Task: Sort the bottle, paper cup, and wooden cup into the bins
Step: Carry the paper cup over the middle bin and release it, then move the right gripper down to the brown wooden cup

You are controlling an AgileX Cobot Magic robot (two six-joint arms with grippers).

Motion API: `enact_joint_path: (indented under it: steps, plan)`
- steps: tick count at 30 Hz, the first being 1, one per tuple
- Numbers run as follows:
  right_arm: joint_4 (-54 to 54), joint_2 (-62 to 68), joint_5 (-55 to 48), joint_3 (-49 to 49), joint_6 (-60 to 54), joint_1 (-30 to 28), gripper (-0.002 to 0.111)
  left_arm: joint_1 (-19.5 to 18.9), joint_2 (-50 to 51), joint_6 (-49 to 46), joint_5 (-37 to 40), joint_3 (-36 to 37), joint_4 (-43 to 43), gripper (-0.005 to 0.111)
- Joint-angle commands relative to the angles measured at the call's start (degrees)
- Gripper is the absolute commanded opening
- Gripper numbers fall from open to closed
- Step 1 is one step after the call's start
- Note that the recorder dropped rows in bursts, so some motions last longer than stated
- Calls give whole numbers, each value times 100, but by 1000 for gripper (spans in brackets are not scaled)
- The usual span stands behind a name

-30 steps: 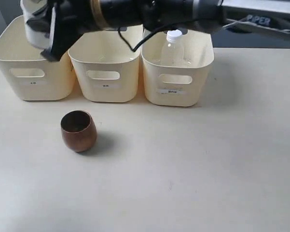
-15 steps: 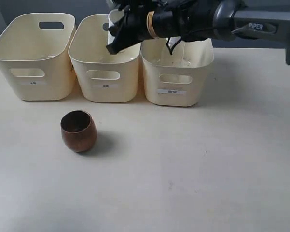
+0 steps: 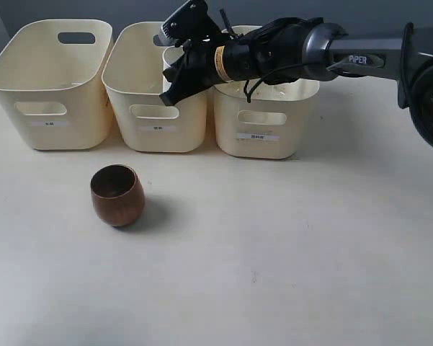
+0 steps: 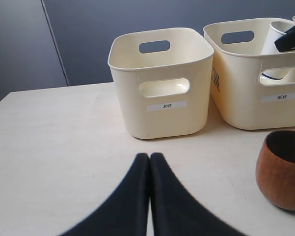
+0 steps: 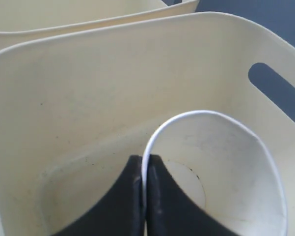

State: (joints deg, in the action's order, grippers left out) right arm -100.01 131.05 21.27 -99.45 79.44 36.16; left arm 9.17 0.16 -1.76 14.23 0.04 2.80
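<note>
My right gripper reaches across from the right and dips into the middle bin. It is shut on the rim of the white paper cup, one finger inside and one outside. The cup hangs low inside that bin and shows as a white sliver in the exterior view. The wooden cup stands upright on the table in front of the bins, and it lies beside my shut, empty left gripper. The arm hides the bottle.
Three cream bins stand in a row at the back: left bin, the middle one and the right bin. The right arm spans above the right bin. A dark wall runs behind the bins.
The right arm has carried the paper cup from above the left bin rightward to the middle bin and lowered it inside. The wooden cup has not moved.
</note>
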Motion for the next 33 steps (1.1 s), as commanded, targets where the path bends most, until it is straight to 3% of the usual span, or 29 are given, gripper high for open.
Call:
enact_joint_path:
  steps: [1, 5, 22, 27, 31, 33]
  plan:
    - [6, -18, 43, -29, 10, -22, 13, 16, -16, 19, -55, -4, -34, 0]
    - [6, -18, 20, -29, 10, -22, 31, 16, -16, 19, -55, -4, -34, 0]
    - [6, -553, 74, -29, -85, -11, 32, 16, -16, 19, -55, -4, -34, 0]
    - [6, -1152, 1296, -29, -162, -11, 32, 16, -16, 19, -55, -4, -34, 0]
    - [6, -1303, 3278, -29, -138, 76, 46, 16, -16, 19, -55, -4, -34, 0]
    - [6, -1254, 3801, -18, -136, 214, 52, 16, -16, 19, -55, -4, -34, 0]
